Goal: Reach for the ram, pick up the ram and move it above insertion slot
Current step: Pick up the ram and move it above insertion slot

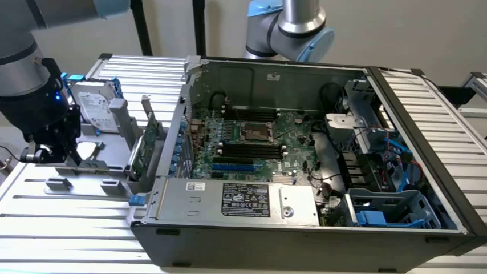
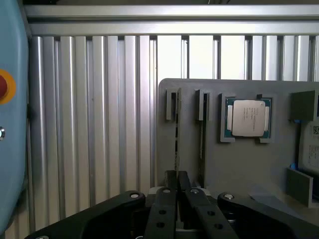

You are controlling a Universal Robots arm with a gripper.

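The ram [image 2: 176,142] is held edge-on as a thin dark strip in my gripper, over the grey holder plate [image 2: 239,164]. My gripper [image 2: 177,175] holds it near its middle. The two black fingers [image 2: 170,189] are drawn close together on either side of the strip, shut on it, and the ram is lifted out of the holder. In the exterior view my gripper [image 1: 52,149] hangs low over the grey holder [image 1: 84,171], at the exterior view's left of the open computer case. The black memory slots [image 1: 251,152] lie on the motherboard inside the case.
On the holder are a processor chip [image 2: 247,118], a hard drive [image 1: 97,111] and a broad green expansion card [image 1: 141,147] between my gripper and the case wall [image 1: 171,142]. A second grey arm [image 1: 293,28] rises behind the case. A blue panel with a red button [image 2: 10,89] is beside the holder.
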